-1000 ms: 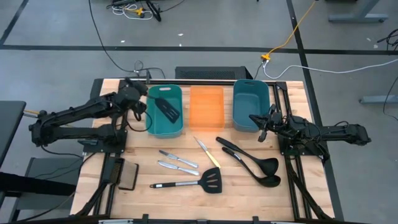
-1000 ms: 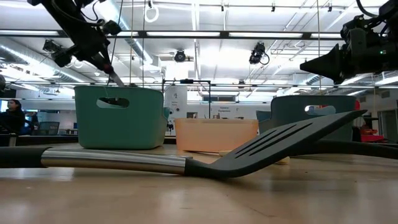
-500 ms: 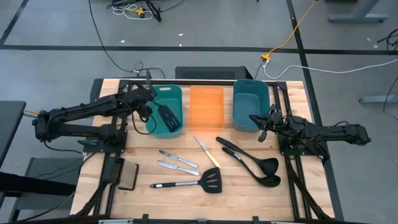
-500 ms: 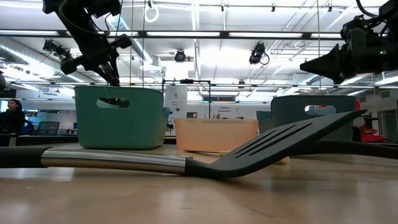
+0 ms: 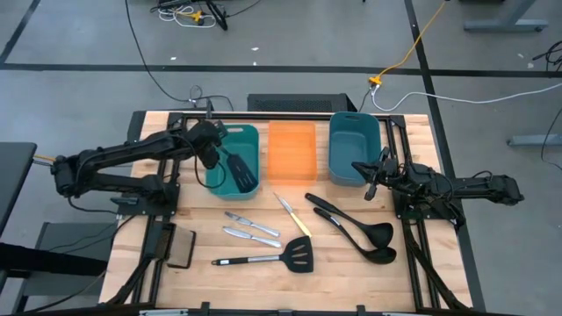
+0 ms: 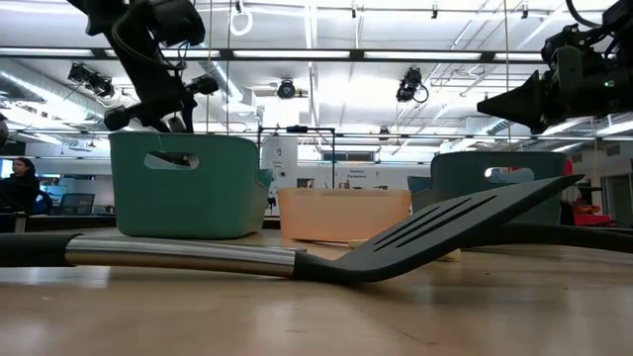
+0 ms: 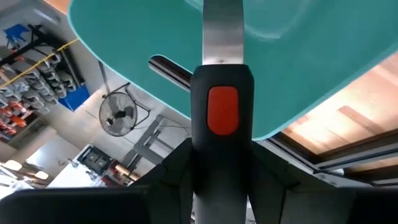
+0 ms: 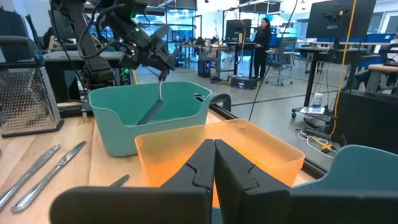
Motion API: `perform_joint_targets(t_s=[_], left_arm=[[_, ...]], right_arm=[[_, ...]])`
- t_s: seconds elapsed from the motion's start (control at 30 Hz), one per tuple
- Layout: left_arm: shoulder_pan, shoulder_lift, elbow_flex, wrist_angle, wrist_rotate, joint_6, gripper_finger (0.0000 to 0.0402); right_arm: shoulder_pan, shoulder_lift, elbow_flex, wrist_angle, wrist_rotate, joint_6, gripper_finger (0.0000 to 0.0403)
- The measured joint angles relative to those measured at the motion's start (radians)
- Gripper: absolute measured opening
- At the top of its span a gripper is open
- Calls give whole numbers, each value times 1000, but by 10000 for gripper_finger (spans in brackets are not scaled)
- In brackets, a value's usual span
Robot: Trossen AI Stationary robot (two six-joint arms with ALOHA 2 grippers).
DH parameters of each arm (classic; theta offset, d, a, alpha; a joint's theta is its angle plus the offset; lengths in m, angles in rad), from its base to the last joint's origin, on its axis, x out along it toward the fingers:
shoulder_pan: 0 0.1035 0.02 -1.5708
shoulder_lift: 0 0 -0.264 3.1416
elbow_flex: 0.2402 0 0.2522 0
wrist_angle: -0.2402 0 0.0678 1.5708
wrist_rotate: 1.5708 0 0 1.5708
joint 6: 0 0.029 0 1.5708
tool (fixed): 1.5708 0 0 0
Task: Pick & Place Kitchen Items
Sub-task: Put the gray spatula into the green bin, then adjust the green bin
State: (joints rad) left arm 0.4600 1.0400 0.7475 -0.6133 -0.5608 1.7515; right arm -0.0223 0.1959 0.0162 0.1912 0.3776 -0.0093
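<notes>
My left gripper (image 5: pixel 213 147) is over the left teal bin (image 5: pixel 230 180), shut on a black slotted spatula (image 5: pixel 241 171) whose head is down inside the bin; the right wrist view shows it too (image 8: pixel 151 111). My right gripper (image 5: pixel 360 174) (image 8: pixel 214 154) is shut and empty by the near side of the right teal bin (image 5: pixel 354 147). On the table lie a second slotted spatula (image 5: pixel 263 258), two black ladles (image 5: pixel 351 224) (image 5: pixel 362 244), two silver knives (image 5: pixel 251 224) (image 5: pixel 248 235) and a pale-yellow knife (image 5: pixel 292 216). My left gripper pinches the spatula's black handle end, by its red spot (image 7: pixel 222 134), between its two fingers. The fingers slant down from the table's left and lie along the handle. The spatula is tilted, its silver shaft (image 7: pixel 222 31) and head down in the bin; whether the head touches the floor I cannot tell.
An orange bin (image 5: pixel 291 151) stands between the two teal ones. A box grater stands near the table's left front. In the low view the second spatula (image 6: pixel 396 237) fills the foreground. People stand in the room beyond the table.
My left gripper has moved toward the table's right and near edge and gone down, staying shut. The spatula has gone further down into the left teal bin, its head now lower inside the bin.
</notes>
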Motion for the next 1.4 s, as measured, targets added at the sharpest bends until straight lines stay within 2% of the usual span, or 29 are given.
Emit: perform_joint_targets(t_s=[0.33, 0.63, 0.8, 1.07, 1.27, 1.4], left_arm=[[108, 10, 0, -3, 93, 8, 115], [140, 10, 0, -3, 175, 16, 122], [140, 9, 0, -1, 186, -15, 151], [142, 9, 0, 1, 166, -56, 133], [120, -9, 19, 3, 63, -191, 127], [67, -60, 50, 2, 159, -377, 125]], right_arm=[[0, 0, 0, -8, 8, -2, 11], [0, 0, 0, -14, 8, -5, 11], [0, 0, 0, -14, 8, -6, 11], [0, 0, 0, -14, 7, -5, 11], [0, 0, 0, -14, 7, -3, 11], [0, 0, 0, -14, 7, -3, 11]])
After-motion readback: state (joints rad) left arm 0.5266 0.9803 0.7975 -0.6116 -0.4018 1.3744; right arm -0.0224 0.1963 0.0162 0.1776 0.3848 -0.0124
